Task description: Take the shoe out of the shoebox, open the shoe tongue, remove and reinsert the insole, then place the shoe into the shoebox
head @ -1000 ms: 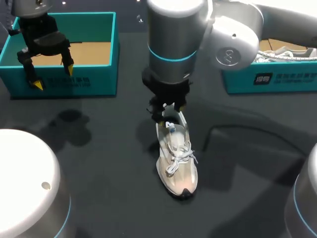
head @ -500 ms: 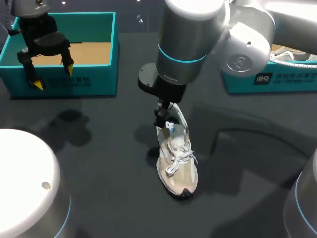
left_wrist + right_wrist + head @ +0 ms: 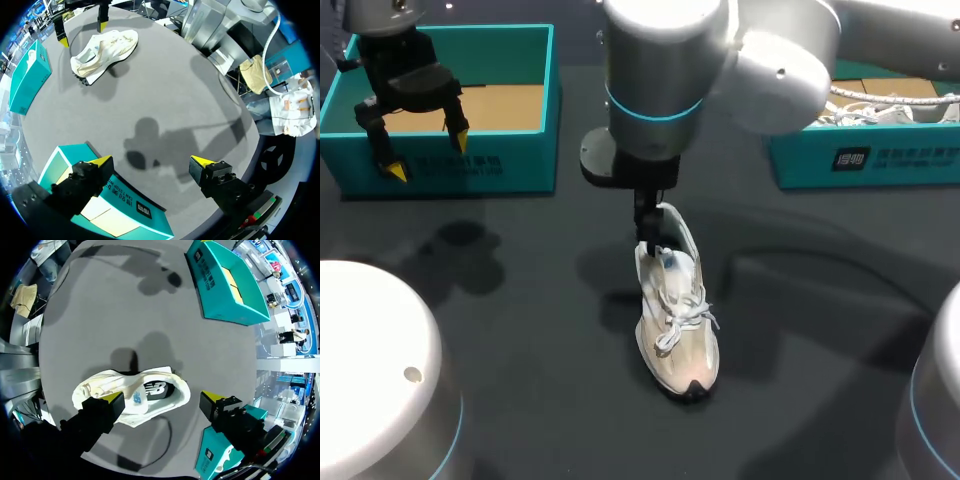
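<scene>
A cream sneaker [image 3: 676, 312] with white laces stands upright in the middle of the dark table, toe toward me. My right gripper [image 3: 647, 232] hangs just over its heel, open. In the right wrist view the sneaker [image 3: 131, 395] lies under the gripper [image 3: 162, 398], its heel opening and dark insole between the spread fingers. My left gripper [image 3: 420, 146] hovers open over the front wall of the empty teal shoebox [image 3: 500, 160] at the far left. From the left wrist view that gripper [image 3: 151, 161] is above the shoebox [image 3: 107, 200], with the sneaker [image 3: 102, 49] far ahead.
A second teal box [image 3: 865, 155] at the far right holds another pale shoe with loose laces [image 3: 880, 105]. The right arm's thick wrist [image 3: 660, 90] hides the table behind the sneaker.
My right gripper has opened wider and turned, and its arm has shifted left above the sneaker's heel. The sneaker and the left arm have stayed put.
</scene>
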Tool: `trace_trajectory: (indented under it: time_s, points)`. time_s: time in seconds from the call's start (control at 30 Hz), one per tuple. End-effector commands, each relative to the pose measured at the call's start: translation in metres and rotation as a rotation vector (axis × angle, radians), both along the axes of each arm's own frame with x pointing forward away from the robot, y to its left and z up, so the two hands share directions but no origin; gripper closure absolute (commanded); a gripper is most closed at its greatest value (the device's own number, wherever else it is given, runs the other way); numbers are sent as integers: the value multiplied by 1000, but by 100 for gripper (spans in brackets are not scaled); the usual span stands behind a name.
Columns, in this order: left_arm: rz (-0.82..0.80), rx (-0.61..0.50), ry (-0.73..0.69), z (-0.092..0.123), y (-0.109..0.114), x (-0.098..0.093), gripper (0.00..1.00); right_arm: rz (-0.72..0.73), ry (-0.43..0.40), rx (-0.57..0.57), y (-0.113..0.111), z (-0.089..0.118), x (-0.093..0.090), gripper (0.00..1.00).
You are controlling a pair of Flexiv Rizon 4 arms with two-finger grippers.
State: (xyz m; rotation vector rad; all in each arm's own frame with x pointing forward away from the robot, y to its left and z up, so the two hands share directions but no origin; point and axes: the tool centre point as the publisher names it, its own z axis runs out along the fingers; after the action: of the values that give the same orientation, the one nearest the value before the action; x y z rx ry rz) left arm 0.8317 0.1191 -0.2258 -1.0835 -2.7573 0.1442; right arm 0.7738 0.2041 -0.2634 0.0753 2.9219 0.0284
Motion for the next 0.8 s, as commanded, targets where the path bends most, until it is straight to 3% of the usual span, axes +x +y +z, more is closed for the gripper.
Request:
trace_trajectory:
  time_s: [0.03,0.17,0.53,0.8]
  points:
    - [-1,2,-3,0,1,-1,0,8,20,-54,10,-16,18,0]
    - [-1,2,-3,0,1,-1,0,59,2,-59,6,-25,27,2]
    - [-1,2,-3,0,1,-1,0,104,18,-75,-1,-46,44,27]
    - [-1,2,-3,0,1,-1,0,123,24,-91,-11,-55,52,26]
